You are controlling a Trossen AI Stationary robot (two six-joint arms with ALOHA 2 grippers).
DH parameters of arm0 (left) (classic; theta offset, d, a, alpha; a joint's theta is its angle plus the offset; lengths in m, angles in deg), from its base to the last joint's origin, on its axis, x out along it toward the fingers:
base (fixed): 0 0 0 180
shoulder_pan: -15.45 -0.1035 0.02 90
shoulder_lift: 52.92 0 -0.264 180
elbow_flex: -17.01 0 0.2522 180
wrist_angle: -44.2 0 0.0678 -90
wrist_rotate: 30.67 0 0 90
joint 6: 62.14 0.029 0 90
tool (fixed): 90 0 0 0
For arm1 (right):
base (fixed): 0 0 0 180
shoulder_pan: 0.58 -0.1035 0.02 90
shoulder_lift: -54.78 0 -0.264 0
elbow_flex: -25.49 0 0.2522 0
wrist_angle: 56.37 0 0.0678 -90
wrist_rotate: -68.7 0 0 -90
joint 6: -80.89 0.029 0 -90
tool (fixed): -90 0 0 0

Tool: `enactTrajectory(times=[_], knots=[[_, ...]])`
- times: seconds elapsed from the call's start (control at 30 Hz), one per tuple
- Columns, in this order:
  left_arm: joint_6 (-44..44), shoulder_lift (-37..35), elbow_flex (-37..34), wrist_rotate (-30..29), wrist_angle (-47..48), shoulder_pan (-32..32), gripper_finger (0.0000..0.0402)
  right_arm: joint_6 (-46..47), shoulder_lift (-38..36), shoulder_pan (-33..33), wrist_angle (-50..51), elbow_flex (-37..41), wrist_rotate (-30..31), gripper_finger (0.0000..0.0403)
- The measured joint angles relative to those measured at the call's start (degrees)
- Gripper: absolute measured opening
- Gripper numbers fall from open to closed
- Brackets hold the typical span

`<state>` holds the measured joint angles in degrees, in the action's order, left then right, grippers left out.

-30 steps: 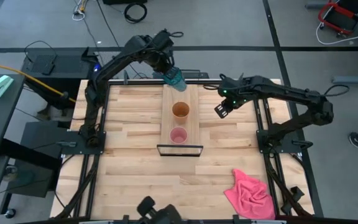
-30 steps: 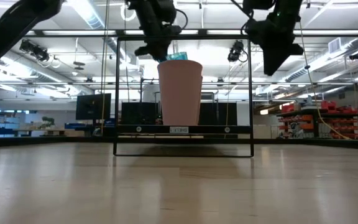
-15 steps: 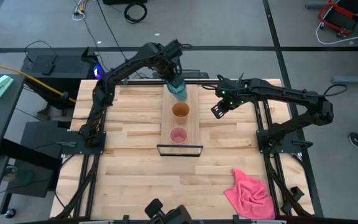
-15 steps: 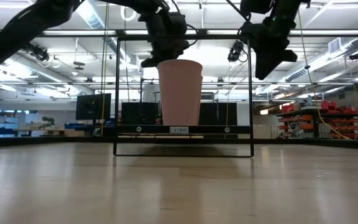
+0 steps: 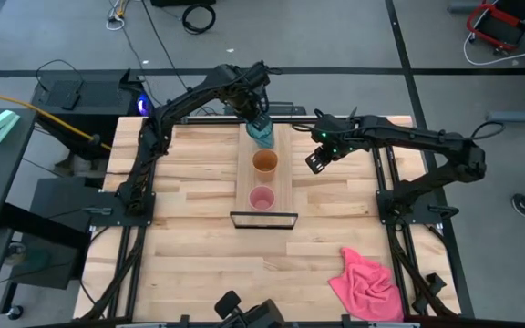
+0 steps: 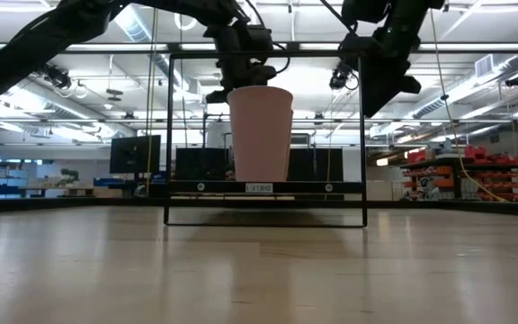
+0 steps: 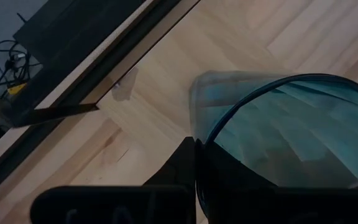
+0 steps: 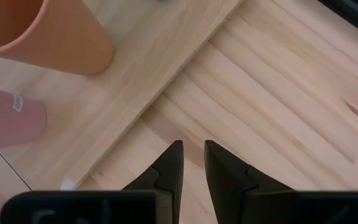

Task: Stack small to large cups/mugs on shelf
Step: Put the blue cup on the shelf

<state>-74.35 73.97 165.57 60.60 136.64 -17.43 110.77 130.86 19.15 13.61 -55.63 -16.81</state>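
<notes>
The light-wood shelf (image 5: 283,182) lies mid-table, its black frame (image 5: 263,220) at the near end. The small pink cup (image 5: 262,198) stands on it nearest the frame, and the orange-brown cup (image 5: 264,162) stands behind it. My left gripper (image 5: 258,121) is shut on the teal tumbler (image 5: 262,136) at the shelf's far end. In the low view the pink cup (image 6: 260,133) hides the tumbler. My right gripper (image 5: 315,160) hovers empty just right of the shelf beside the orange-brown cup (image 8: 55,31), its fingers nearly together. My left gripper holds the tumbler by its rim (image 7: 207,138), one finger inside the cup and one outside. The fingers come from above, slanting from the table's far side. The tumbler is over the shelf's far end; whether its base rests on the plank, I cannot tell.
A pink cloth (image 5: 367,284) lies crumpled at the table's near right corner. Bare tabletop (image 5: 190,182) stretches left of the shelf and near the front edge. The arm frames stand along the left and right table edges.
My left gripper has carried the teal tumbler from beyond the shelf's far end toward the near edge and down, onto the shelf's far end; it no longer shows above the pink cup in the low view. My right gripper has drifted a little left toward the shelf.
</notes>
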Motion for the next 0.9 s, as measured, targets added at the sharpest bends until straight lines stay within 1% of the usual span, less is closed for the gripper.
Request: enactTrajectory(times=[0.2,0.4,0.5,0.67,0.9], knots=[[1.1,0.0,0.0,0.0,0.3,0.0,0.0020,-0.3,1.0,0.0,-1.3,0.0,-0.5,0.0072],[1.6,0.0,0.0,0.2,-0.5,0.0,0.0019,-0.3,1.3,0.0,-1.6,0.0,-0.7,0.0072],[1.7,0.0,0.0,1.4,-1.1,-0.1,0.0034,-0.3,1.3,0.0,-1.7,0.0,-0.7,0.0072],[1.7,0.0,0.0,1.5,-1.3,-0.1,0.0065,-0.3,1.3,0.0,-1.7,0.0,-1.6,0.0072],[1.9,0.0,0.0,1.5,-1.3,-0.6,0.0088,-0.3,1.3,0.0,-1.7,0.0,-1.8,0.0072]])
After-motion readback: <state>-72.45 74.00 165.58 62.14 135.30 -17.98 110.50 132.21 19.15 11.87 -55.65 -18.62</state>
